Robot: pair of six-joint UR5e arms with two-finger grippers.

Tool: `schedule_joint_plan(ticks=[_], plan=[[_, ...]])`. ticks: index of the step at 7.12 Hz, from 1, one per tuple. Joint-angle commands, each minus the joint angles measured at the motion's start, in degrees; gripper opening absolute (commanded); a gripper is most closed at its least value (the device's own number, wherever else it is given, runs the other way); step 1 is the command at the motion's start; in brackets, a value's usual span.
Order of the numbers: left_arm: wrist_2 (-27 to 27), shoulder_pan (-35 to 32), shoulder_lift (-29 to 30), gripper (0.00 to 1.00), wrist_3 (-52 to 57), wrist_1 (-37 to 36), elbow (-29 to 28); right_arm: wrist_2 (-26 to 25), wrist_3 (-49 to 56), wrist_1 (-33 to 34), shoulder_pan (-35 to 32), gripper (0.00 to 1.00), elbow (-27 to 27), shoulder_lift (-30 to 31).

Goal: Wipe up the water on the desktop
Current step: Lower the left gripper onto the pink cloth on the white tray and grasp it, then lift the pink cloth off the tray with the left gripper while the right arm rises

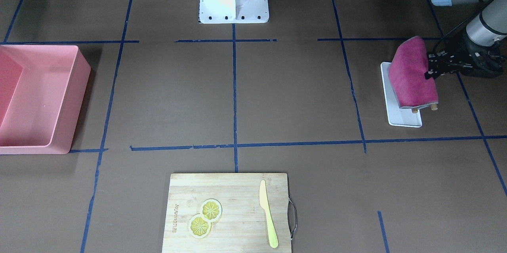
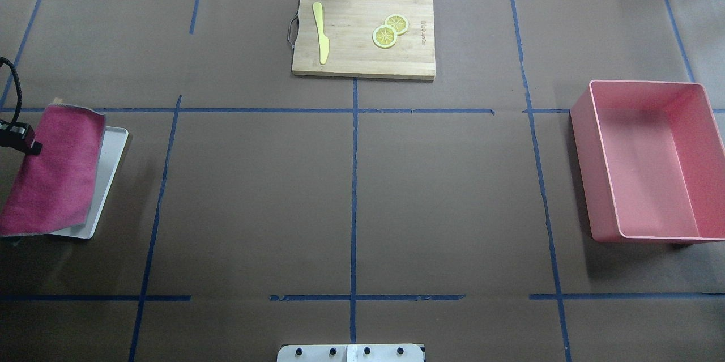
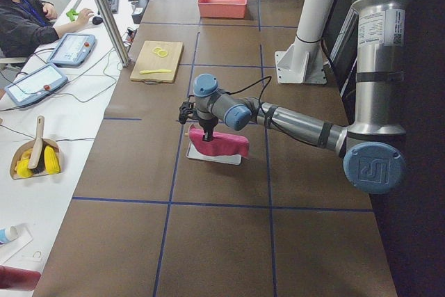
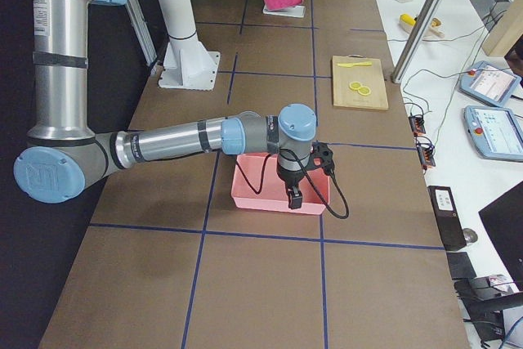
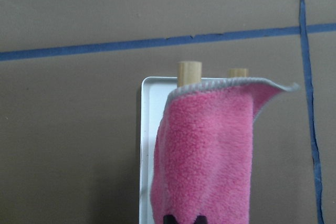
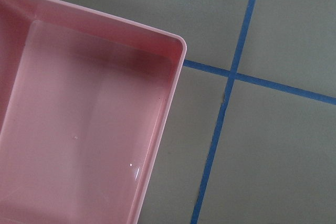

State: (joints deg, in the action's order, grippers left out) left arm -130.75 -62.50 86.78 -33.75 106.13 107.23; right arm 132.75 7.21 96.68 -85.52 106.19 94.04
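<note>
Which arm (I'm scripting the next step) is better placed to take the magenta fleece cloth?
Left. The left gripper is at the magenta fleece cloth over its white tray; the right gripper hangs over the far pink plastic bin.

Matte brown desktop (image 2: 255, 192), fleecy cloth (image 2: 54, 175), glossy plastic bin (image 2: 583, 181)

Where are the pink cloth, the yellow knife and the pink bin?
pink cloth (image 1: 412, 73): front-facing view, middle of fabric.
yellow knife (image 1: 267, 214): front-facing view, its middle.
pink bin (image 1: 73, 102): front-facing view, outer side wall.
</note>
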Motion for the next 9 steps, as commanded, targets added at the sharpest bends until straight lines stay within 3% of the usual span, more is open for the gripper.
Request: schedule_joint_plan(ticks=[1, 5, 7, 9], plan=[[0.23, -0.16, -0.03, 0.00, 0.00, -0.05, 0.43, 0.05, 0.00, 0.00, 0.00, 1.00, 0.07, 0.00], [0.06, -0.60, -0.65, 0.00, 0.09, -0.05, 0.87, 0.05, -0.09, 0.00, 0.00, 1.00, 0.16, 0.00], [0.14, -1.30, 0.40, 0.00, -2.87, -5.46, 5.42, 0.05, 0.09, -0.18, 0.00, 1.00, 0.95, 0.00], [0.32, -1.48, 3.37, 0.00, -24.50, -6.03, 8.51, 2.05, 0.09, -3.58, 0.00, 1.00, 1.39, 0.00]])
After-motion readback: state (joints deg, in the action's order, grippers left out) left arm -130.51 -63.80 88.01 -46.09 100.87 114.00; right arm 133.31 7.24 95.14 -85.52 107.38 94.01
